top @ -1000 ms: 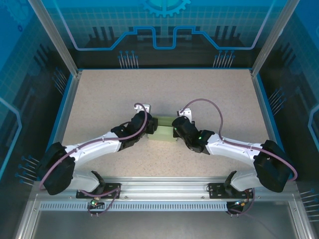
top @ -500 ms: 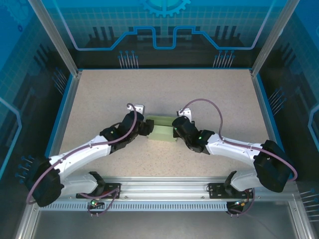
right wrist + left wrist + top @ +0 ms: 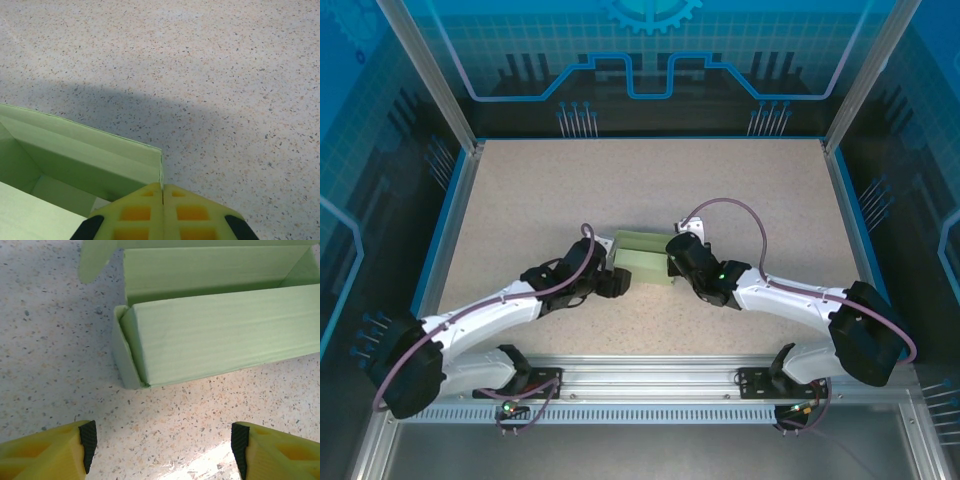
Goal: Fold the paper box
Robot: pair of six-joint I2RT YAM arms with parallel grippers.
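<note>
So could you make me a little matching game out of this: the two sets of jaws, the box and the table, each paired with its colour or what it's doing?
Things:
1. left jaws
2. right jaws
3. box
4. table

Descriptions:
A. speckled beige
B. pale green, open on top
C. shut, pinching the edge of a thin wall
D. wide open, holding nothing, just short of the box

Pairs: 1-D, 2-C, 3-B, 4-A
</note>
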